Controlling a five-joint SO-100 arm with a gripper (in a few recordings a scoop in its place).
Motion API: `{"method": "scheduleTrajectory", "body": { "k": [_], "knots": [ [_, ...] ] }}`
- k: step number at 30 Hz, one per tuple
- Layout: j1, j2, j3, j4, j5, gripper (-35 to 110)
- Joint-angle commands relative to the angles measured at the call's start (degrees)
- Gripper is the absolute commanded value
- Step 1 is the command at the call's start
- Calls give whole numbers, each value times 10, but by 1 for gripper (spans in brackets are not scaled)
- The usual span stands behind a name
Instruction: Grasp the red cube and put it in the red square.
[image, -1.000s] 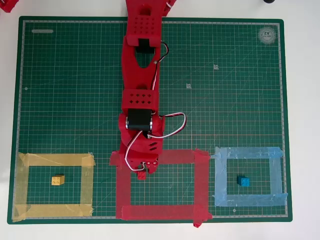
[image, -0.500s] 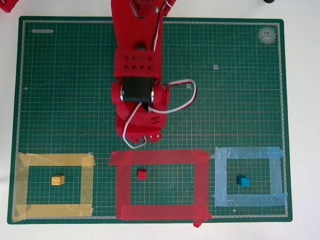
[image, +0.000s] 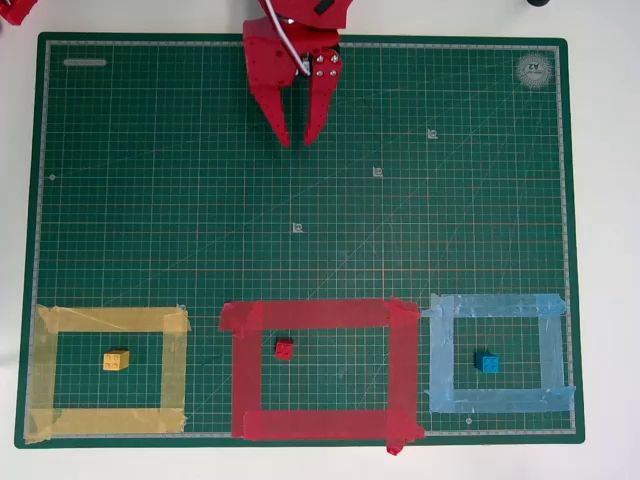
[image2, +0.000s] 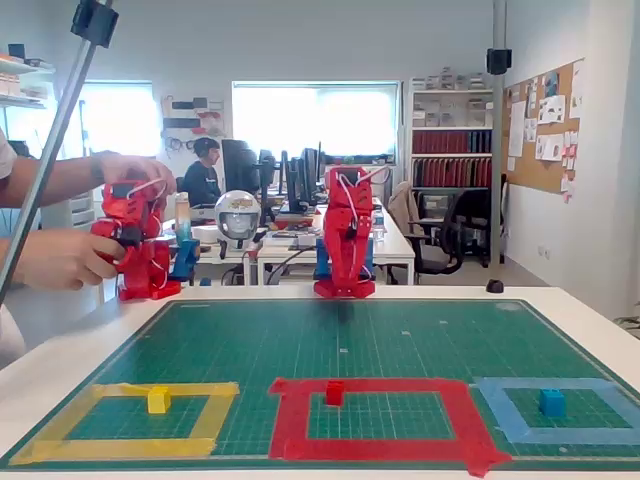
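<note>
Overhead view, inspection of placement: the red cube sits on the green mat inside the red square, toward that frame's upper left corner, clear of the tape on all sides, near the mat's lower edge at its middle. The fixed view confirms this, with the red cube resting flat within the red square.

Handling assessment: the cube appears small, rigid and light, and I judge it unlikely to deform or break. Its flat opposing faces offer the only sensible purchase; a pinch across two parallel sides, squared to the fingers, should hold it. Its smallness leaves little margin for misalignment, and it could skid on the mat if nudged.

Claw: the gripper is at the mat's upper edge, left of centre, well apart from the cube. Its two fingers stand narrowly parted, with bare mat showing between the tips. It holds nothing and touches nothing visible.

On this evidence the task reads as complete. The yellow cube and blue cube lie inside their own frames.
</note>
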Motion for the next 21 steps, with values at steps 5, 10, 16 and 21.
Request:
{"method": "scheduleTrajectory", "body": {
  "k": [5,10,16,21],
  "knots": [
    [-31,182,201,-132,83,0],
    [-24,285,288,-132,94,0],
    [-15,298,309,-111,106,0],
    [2,328,309,-33,102,0]
  ]
}}
